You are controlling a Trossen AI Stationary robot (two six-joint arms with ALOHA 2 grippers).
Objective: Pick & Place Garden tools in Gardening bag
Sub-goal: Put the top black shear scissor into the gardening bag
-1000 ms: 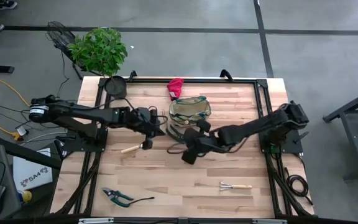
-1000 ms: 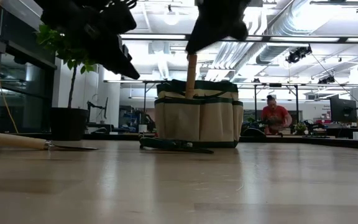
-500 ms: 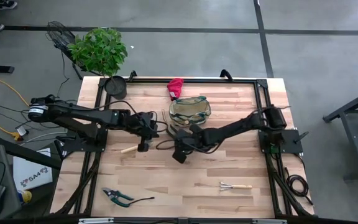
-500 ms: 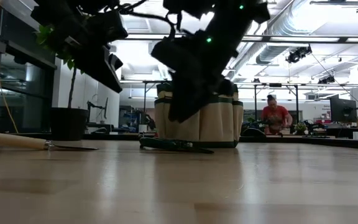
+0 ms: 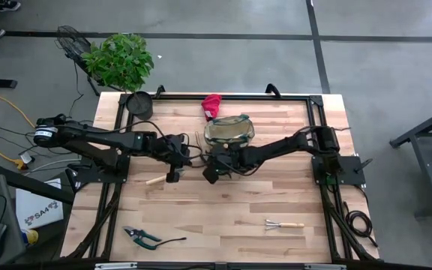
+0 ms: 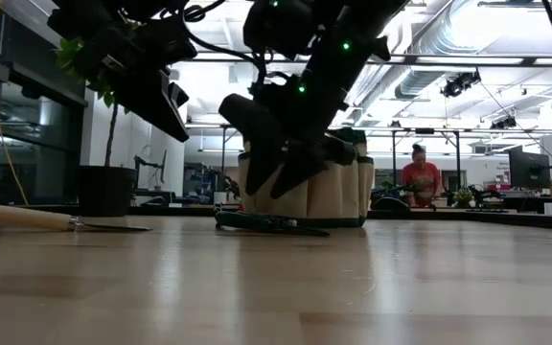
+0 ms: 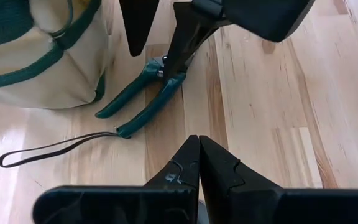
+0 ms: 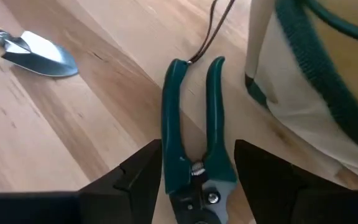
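We see our right gripper with fingers apart, straddling the green pruners lying on the worktop just beside the gardening bag. Our left gripper, fingers together, hovers near the bag.

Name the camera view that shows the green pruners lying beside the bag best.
The right wrist view: the green pruners fill it, lying between the open right gripper fingers. The left wrist view shows them smaller and partly hidden beside the gardening bag. The low view gives an edge-on sliver; the high view hides them under the arm.
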